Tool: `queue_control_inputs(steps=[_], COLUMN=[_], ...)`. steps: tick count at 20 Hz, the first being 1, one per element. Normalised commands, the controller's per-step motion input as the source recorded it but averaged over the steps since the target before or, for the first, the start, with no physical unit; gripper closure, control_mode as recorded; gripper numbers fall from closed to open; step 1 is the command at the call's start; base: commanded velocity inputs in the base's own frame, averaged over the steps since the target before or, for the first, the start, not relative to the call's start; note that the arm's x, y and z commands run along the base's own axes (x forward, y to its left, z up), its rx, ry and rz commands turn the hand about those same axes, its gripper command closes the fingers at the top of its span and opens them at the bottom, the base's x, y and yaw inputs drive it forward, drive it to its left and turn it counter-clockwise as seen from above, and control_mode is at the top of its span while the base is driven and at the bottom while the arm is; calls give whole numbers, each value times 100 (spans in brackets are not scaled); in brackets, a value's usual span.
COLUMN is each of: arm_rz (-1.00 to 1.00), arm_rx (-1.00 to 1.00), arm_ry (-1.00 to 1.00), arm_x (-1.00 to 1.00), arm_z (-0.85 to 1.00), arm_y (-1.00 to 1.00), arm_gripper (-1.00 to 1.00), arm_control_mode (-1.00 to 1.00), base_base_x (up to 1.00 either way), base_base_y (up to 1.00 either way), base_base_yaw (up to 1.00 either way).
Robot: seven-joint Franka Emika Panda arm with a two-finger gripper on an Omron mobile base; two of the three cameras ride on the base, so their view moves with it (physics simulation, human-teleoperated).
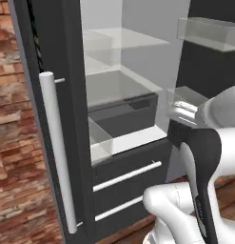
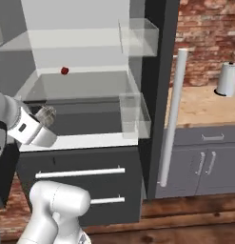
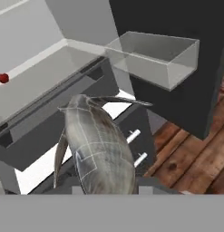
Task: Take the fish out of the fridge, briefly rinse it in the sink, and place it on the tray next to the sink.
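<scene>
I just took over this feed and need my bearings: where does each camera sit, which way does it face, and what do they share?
Left base view: behind the arm's left, facing the open fridge and its silver handle; white arm lower right.
Right base view: behind the arm's right, facing the fridge shelves, a small red ball, and the wooden counter; arm lower left.
Hand view: on the hand, looking along the held fish toward the fridge drawers.
All three share the fridge interior.
</scene>
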Motion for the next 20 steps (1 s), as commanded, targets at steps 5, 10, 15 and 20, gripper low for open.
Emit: queue_control_inputs(steps=[5, 10, 15, 20], arm_rz=[0, 0, 0, 0], arm_rx=[0, 0, 0, 0], arm_ry=[0, 0, 0, 0], arm_x=[0, 0, 0, 0], arm_z=[0, 0, 0, 0], arm_y=[0, 0, 0, 0], arm_gripper=[100, 100, 100, 100], arm_control_mode=[100, 100, 100, 100], base_base_x=[-80, -65, -28, -4], base_base_y=[27, 12, -8, -37], base_base_yaw=[-93, -94, -93, -92])
